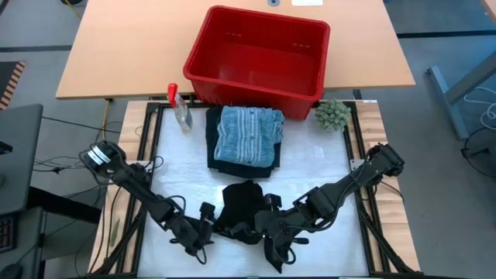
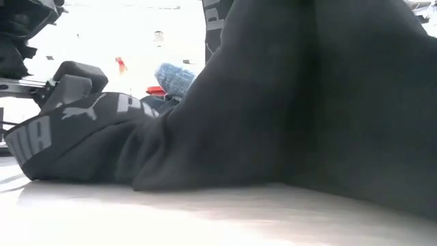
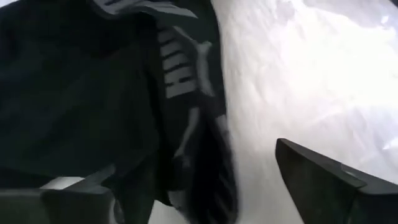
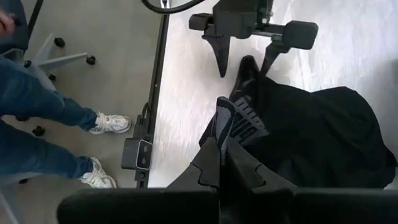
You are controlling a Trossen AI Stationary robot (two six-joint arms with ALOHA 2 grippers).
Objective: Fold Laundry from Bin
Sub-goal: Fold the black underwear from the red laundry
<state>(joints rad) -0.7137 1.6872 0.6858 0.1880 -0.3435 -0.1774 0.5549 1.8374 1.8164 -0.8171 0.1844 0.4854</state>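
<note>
A black garment (image 1: pixel 244 208) with a grey-lettered band lies crumpled near the table's front edge, between my two grippers. My right gripper (image 4: pixel 222 148) is shut on it. My left gripper (image 4: pixel 245 61) stands open at the garment's left end, and the lettered band (image 3: pixel 186 93) lies between its fingers; I cannot tell whether they touch it. Behind, a faded blue garment (image 1: pixel 248 133) rests folded on a black one (image 1: pixel 221 159). The red bin (image 1: pixel 249 90) stands at the far edge. My right gripper pinches the garment's grey-lettered band (image 4: pixel 229 124) between its two shut fingers, slanting down from the right. That part is drawn up off the table, and the cloth falls from it in a slope (image 2: pixel 287 96). The garment's lower folds (image 2: pixel 89 147) lie on the table.
A small spray bottle with a red top (image 1: pixel 180 108) stands left of the folded stack, and a fuzzy green ball (image 1: pixel 332 115) sits right of it. A person's legs (image 4: pixel 37 124) show beside the table. Bare white table cover (image 1: pixel 318 167) lies right of the stack.
</note>
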